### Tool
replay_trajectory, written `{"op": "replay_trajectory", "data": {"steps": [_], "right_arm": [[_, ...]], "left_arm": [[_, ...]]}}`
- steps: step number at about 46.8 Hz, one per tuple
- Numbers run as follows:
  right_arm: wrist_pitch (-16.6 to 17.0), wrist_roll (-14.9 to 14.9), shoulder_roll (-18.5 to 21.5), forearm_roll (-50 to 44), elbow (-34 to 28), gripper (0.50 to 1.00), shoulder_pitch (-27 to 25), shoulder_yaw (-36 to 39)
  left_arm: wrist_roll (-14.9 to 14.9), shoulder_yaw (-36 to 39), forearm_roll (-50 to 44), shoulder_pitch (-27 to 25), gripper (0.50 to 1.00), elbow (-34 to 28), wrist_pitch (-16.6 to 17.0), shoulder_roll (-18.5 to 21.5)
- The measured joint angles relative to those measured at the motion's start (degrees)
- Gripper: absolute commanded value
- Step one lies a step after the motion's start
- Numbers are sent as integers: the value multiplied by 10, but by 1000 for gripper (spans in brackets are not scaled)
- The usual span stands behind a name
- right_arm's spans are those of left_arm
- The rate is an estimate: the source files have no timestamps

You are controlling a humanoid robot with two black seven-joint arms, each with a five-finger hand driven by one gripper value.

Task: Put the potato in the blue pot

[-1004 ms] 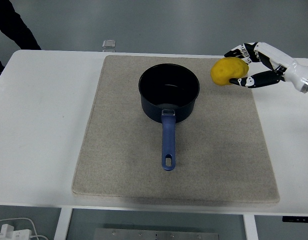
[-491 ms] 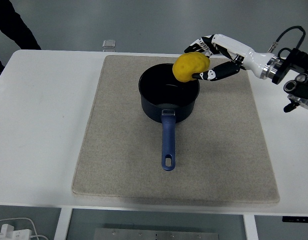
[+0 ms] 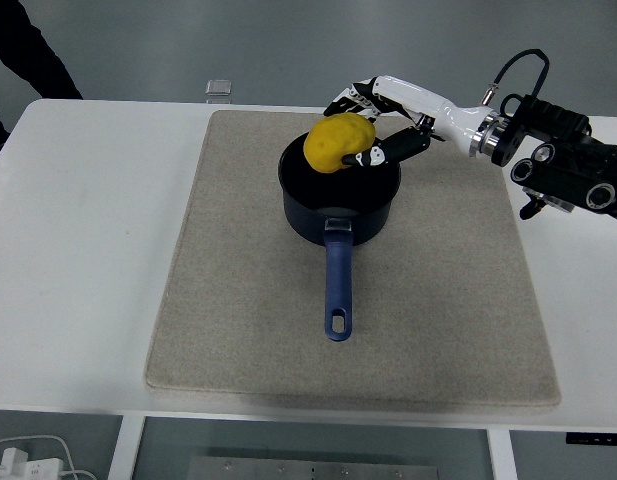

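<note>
A yellow potato (image 3: 338,143) is held in my right hand (image 3: 366,126), whose fingers are curled around it from the right. The potato hangs just above the opening of the blue pot (image 3: 338,196), over its back half. The pot stands upright on a beige mat (image 3: 238,300), its blue handle (image 3: 336,285) pointing toward the near edge. My right arm (image 3: 548,160) reaches in from the right edge. My left arm is out of view.
The mat covers the middle of the white table (image 3: 78,260). A small clear object (image 3: 219,89) sits at the table's far edge. A person's dark sleeve (image 3: 23,50) shows at the top left.
My right hand has carried the potato leftward from near the mat's right back corner to above the pot's opening. The arm has reached farther in.
</note>
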Motion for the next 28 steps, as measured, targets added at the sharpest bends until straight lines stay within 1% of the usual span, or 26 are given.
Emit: {"op": "replay_trajectory", "data": {"steps": [14,28], "right_arm": [[0,0,44,0,-43,500,-3,-1],[1,0,76,0,-78,500,-13,-1]], "left_arm": [[0,-1,0,0,996,0,0,0],[0,-1,0,1,996,0,0,0]]}}
